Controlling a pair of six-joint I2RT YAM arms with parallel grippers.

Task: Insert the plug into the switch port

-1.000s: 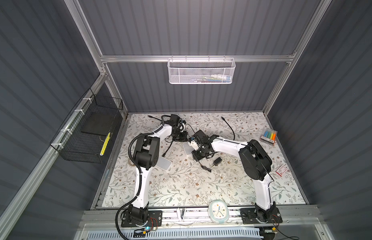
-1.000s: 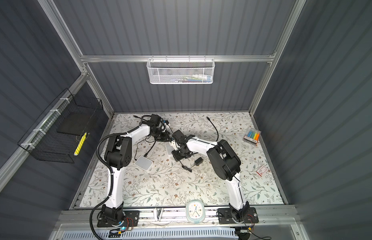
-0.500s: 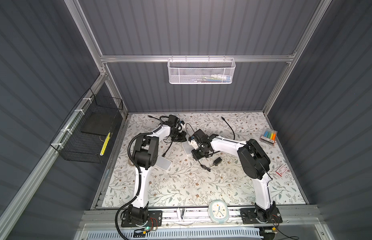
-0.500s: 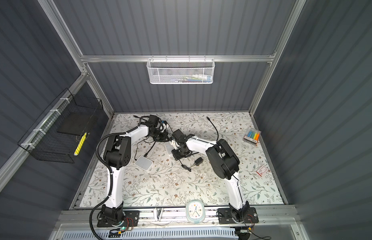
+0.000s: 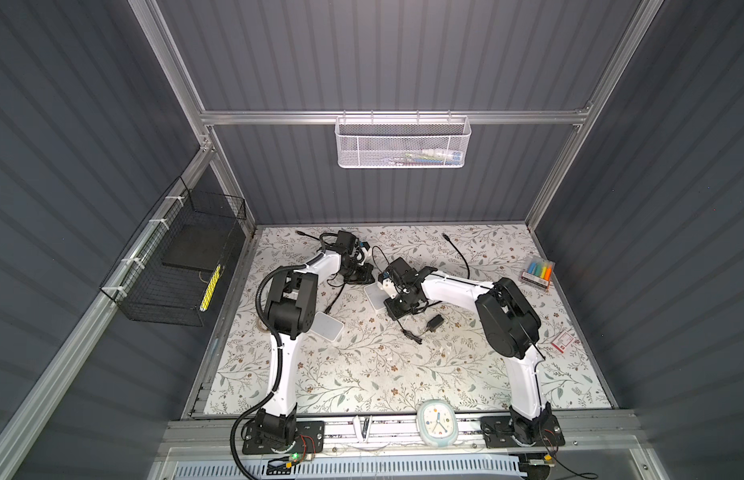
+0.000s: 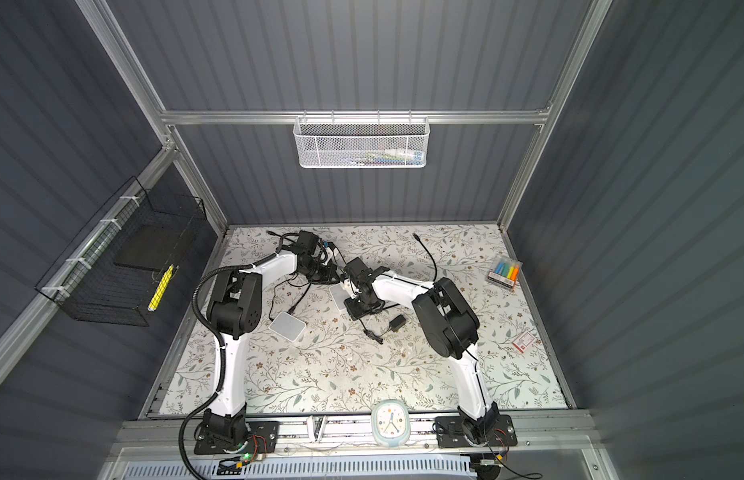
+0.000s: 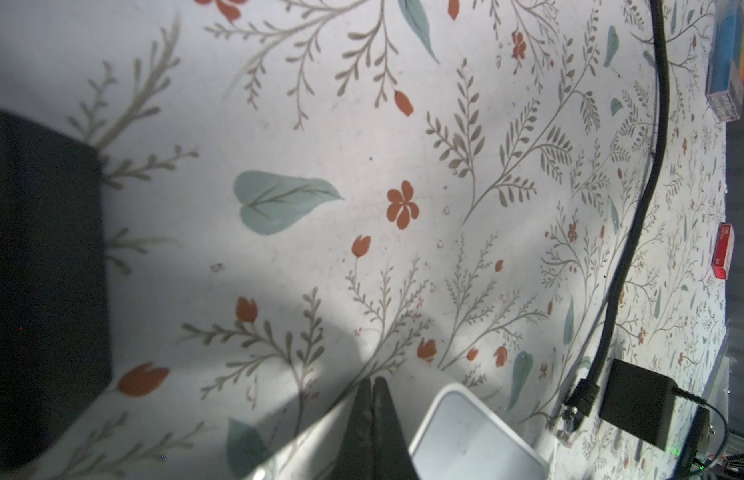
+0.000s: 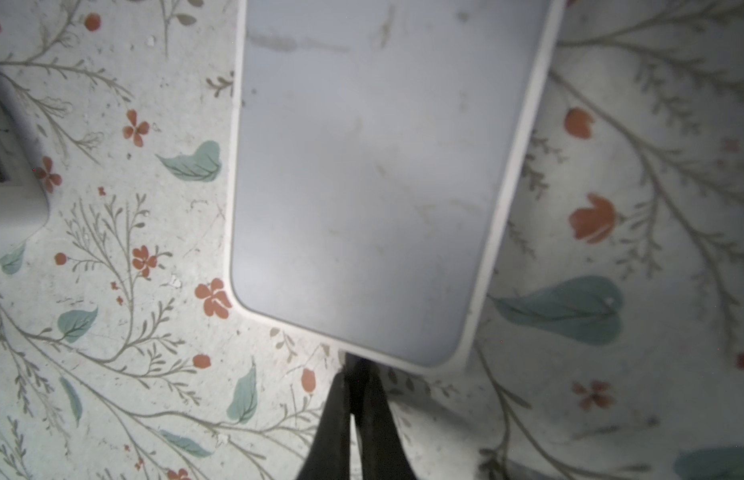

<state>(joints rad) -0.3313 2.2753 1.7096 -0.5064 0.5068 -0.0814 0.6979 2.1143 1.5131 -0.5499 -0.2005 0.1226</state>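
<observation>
i find the right jaws clenched on a small dark plug (image 8: 354,362) whose tip meets the edge of the white switch (image 8: 362,166) lying flat on the table (image 8: 112,324), though i cannot tell whether it is seated, while the left jaws are clenched empty near that switch.

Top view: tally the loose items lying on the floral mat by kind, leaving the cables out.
White switch boxes: 2
Black power adapter: 1
Marker pack: 1
Red-and-white small box: 1
Total: 5
</observation>
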